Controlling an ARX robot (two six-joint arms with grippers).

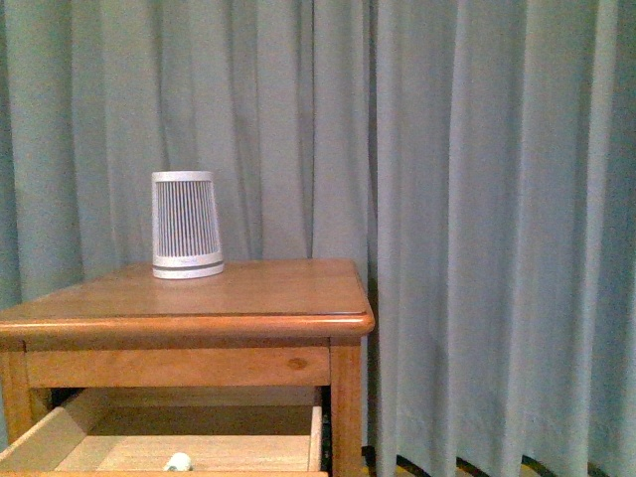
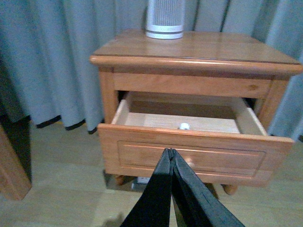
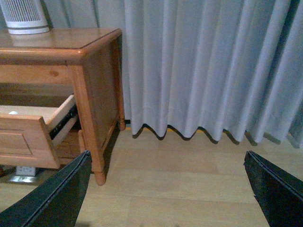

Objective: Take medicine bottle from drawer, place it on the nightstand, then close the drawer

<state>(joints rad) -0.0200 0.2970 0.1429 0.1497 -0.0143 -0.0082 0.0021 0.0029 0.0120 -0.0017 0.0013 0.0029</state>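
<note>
Inside open drawer [image 2: 189,152], medicine bottle [image 2: 183,126] lies on pale floor, near front panel. Left gripper [image 2: 170,153] clenched, 2 fingers pressed together, empty, in front of drawer. Right gripper [image 3: 166,153] released wide, above floor beside nightstand [image 3: 97,80]. Slatted white cone [image 1: 186,226] stands on top.

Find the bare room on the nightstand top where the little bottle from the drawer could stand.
The nightstand top is bare along its whole front edge and across its right half, toward the curtain. Only the back left corner is taken, by the slatted cone. The bottle lies in the open drawer.
</note>
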